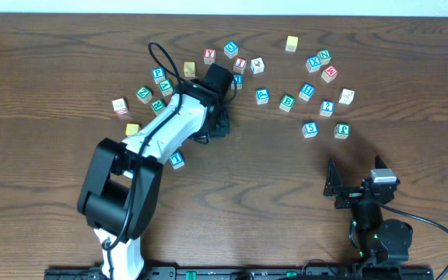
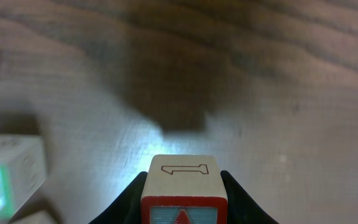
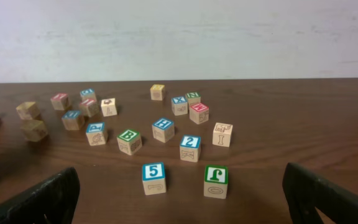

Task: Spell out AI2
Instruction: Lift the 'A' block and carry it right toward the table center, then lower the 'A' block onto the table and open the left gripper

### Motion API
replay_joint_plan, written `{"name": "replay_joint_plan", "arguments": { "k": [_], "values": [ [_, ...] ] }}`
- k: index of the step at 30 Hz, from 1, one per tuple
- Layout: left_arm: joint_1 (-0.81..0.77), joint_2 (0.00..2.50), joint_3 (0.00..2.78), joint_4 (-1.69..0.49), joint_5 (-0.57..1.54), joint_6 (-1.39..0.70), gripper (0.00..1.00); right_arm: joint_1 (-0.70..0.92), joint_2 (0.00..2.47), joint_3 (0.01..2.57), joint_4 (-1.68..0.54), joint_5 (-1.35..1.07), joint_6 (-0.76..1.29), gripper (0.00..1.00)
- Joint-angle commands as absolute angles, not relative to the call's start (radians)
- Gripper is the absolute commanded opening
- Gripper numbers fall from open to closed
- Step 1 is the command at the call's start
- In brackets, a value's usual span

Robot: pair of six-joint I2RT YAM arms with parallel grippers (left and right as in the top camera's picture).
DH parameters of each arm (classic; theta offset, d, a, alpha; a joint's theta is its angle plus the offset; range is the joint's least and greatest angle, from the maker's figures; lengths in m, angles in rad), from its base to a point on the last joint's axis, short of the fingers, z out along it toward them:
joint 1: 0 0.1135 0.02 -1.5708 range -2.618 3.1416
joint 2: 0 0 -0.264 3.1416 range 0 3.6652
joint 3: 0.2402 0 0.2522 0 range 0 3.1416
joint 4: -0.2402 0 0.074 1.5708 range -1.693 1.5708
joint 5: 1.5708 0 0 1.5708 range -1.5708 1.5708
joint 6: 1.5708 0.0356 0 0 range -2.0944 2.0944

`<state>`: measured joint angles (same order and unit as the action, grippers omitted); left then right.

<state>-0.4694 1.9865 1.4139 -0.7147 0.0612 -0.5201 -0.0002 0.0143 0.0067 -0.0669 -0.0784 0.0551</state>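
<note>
My left gripper (image 1: pixel 215 130) (image 2: pixel 184 186) is shut on a wooden block (image 2: pixel 184 177). Its near face has a red border and a red pointed letter on pale blue, which looks like an A. Its top face bears an outlined 1. The gripper hides this block from overhead. A blue 2 block (image 1: pixel 327 107) (image 3: pixel 190 148) lies among the right-hand blocks. A blue-faced block (image 1: pixel 177 160) lies alone beside the left arm. My right gripper (image 1: pixel 356 190) (image 3: pixel 182 202) is open and empty near the front right.
Letter blocks are scattered across the far half of the table. One cluster (image 1: pixel 154 89) is left of the left gripper and another (image 1: pixel 317 78) is at the right. A blue 5 block (image 3: pixel 153 177) and a green J block (image 3: pixel 215 180) lie nearest my right gripper.
</note>
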Motion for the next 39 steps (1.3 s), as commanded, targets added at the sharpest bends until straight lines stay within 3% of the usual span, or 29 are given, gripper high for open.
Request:
{"name": "replay_joint_plan", "arguments": {
  "k": [1,13,23,39],
  "values": [
    [-0.466,2.019,1.409,-0.688,0.040,-0.560,0.29,-0.006,0.007,0.006,-0.071,-0.078,0.044,0.99],
    [-0.466,2.041,1.409,-0.630,0.039,-0.551,0.29,-0.006,0.007,0.006,-0.071,-0.078,0.044,0.99],
    [-0.468,2.041,1.409,-0.630,0.039,-0.403,0.29,-0.006,0.007,0.006,-0.071,-0.078,0.044,0.99],
    [-0.492,2.069,1.409,-0.609,0.040,-0.405,0.29,-0.006,0.007,0.006,-0.071,-0.078,0.044,0.99]
  ]
}}
